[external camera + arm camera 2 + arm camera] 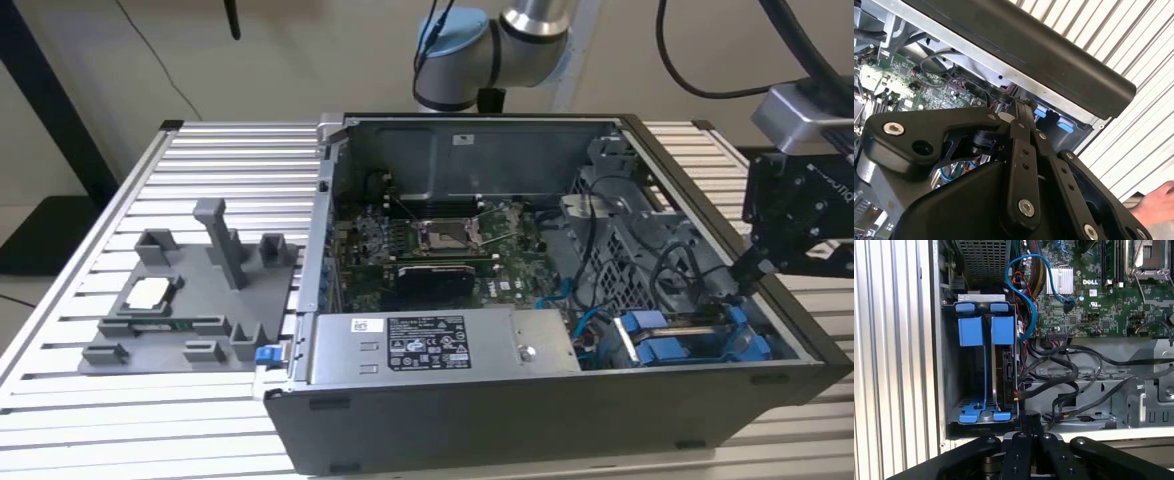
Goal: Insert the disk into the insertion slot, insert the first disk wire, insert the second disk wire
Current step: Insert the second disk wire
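The disk (1004,371) stands on edge in its blue carrier inside the insertion slot (952,385), a grey bay with blue tabs at the case's front corner. In the exterior view the disk (674,335) sits low on the exterior view's right of the open case. My gripper (742,287) reaches down just above the bay, fingers drawn together. In the first wrist view the gripper (1029,415) hangs right by the disk's end, where a black wire (1054,385) runs up to the drive. A blue wire (1026,300) loops from the motherboard toward the bay. Anything pinched at the gripper (1024,106) is hidden.
The open computer case (534,420) lies on a slatted aluminium table (227,170). Inside are the motherboard (441,240) and a grey labelled power-supply box (441,345). A grey fixture tray (187,300) lies on the exterior view's left. A person's hand (1154,205) rests beside the case.
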### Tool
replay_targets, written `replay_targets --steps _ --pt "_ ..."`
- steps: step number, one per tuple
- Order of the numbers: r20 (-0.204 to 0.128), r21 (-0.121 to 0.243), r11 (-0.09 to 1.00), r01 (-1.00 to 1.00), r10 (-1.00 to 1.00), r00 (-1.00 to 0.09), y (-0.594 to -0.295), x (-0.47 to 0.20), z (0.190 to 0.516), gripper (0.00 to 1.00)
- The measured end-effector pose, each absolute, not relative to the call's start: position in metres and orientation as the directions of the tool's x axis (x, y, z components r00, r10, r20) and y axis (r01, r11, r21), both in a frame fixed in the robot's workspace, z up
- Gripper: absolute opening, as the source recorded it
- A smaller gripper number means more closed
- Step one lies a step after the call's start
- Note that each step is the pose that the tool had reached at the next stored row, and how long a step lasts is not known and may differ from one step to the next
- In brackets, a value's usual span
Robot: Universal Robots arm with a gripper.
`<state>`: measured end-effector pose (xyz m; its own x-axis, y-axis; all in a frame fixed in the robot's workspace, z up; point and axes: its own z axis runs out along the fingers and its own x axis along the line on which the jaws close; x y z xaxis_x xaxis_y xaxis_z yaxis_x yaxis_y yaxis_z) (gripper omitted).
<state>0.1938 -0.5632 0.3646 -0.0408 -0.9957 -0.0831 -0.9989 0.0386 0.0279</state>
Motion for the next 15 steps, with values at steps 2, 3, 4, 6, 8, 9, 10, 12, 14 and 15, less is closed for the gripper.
replay_targets --steps 2,3,4,6,8,9,10,12,14,15 --pt "-0.082 0.046 0.039 -0.998 -0.996 -0.042 -0.564 0.196 0.365 0.11" --pt "-0.081 0.056 0.039 -0.998 -0.996 -0.043 -0.564 0.197 0.366 0.11" --pt "-0.080 0.067 0.039 -0.997 -0.996 -0.044 -0.565 0.198 0.366 0.11" --pt "-0.079 0.085 0.039 -0.996 -0.996 -0.046 -0.566 0.200 0.366 0.11" --pt "-0.078 0.096 0.039 -0.995 -0.996 -0.047 -0.568 0.203 0.367 0.11" --pt "-0.078 0.101 0.039 -0.994 -0.996 -0.047 -0.569 0.204 0.366 0.11" --pt "-0.078 0.105 0.039 -0.994 -0.996 -0.047 -0.570 0.206 0.366 0.11" --pt "-0.078 0.118 0.041 -0.992 -0.996 -0.050 -0.576 0.211 0.366 0.19" --pt "-0.115 0.119 0.048 -0.992 -0.991 -0.062 -0.576 0.211 0.364 0.26" --pt "-0.128 0.120 0.049 -0.992 -0.990 -0.065 -0.576 0.211 0.364 0.26"
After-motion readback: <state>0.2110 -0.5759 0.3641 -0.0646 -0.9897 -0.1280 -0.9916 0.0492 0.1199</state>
